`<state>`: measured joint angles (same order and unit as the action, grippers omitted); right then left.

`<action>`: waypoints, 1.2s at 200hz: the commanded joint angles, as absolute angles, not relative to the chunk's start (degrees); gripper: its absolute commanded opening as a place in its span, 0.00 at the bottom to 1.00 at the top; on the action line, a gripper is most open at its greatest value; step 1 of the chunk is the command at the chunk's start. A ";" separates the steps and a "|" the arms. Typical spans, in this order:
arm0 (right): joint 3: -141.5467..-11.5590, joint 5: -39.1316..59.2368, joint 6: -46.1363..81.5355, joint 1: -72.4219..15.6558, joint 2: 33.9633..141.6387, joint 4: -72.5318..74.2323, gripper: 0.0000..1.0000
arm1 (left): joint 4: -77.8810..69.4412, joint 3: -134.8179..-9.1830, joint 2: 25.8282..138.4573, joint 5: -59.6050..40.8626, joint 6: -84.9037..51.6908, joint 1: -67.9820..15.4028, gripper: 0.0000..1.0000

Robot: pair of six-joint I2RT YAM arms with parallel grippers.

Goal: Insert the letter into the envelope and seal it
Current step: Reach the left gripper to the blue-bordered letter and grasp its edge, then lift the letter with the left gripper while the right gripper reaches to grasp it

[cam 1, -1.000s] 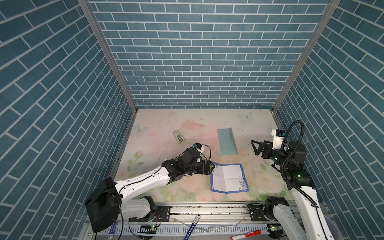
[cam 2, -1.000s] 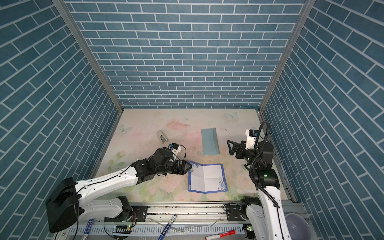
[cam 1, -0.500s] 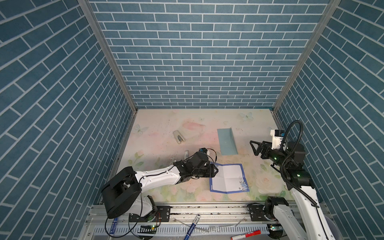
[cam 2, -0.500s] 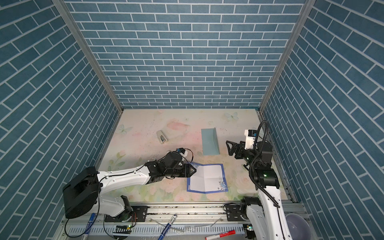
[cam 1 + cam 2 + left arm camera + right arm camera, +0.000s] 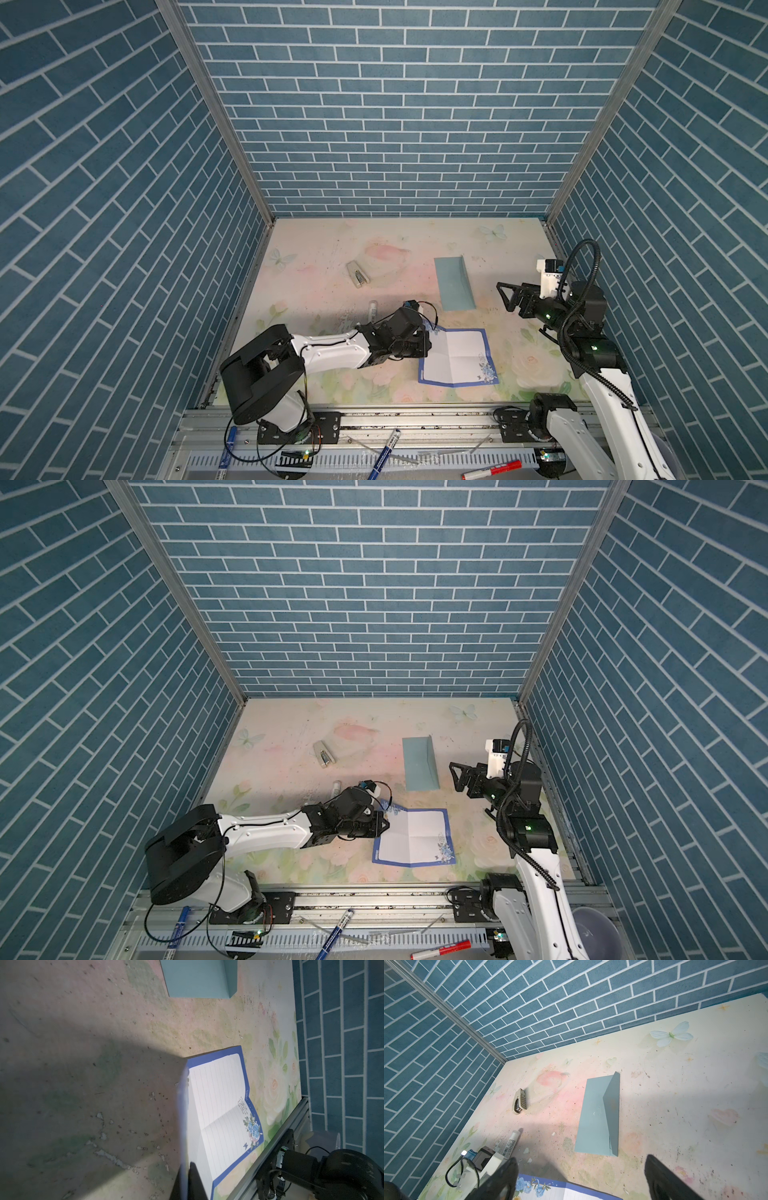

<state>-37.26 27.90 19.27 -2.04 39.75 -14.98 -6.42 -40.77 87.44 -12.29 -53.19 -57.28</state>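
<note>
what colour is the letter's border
Dark blue; the letter shows it best in the left wrist view.

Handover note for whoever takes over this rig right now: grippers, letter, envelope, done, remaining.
Left gripper: shut on the letter at its edge, lifting it slightly off the table.
Right gripper: open, empty, hovering beside the envelope.
Envelope: lying behind the letter, apart from it, flap raised.
Done: letter gripped.
Left: insert the letter, seal the flap.
</note>
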 commanded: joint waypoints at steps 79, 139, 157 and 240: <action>-46.22 36.36 16.13 -5.57 43.05 -17.80 0.91 | 17.30 -56.20 71.44 -5.78 -19.72 -54.16 0.00; -58.42 40.12 4.79 -15.83 51.80 -25.14 0.89 | 36.91 -67.88 65.22 -10.09 1.24 -46.85 0.00; -60.73 40.47 0.32 -19.28 54.36 -27.29 0.87 | 40.29 -68.90 64.52 -9.43 4.42 -46.85 0.00; -61.26 39.90 -8.17 -28.04 64.25 -25.52 0.77 | 38.47 -66.44 60.81 -8.96 7.12 -46.85 0.00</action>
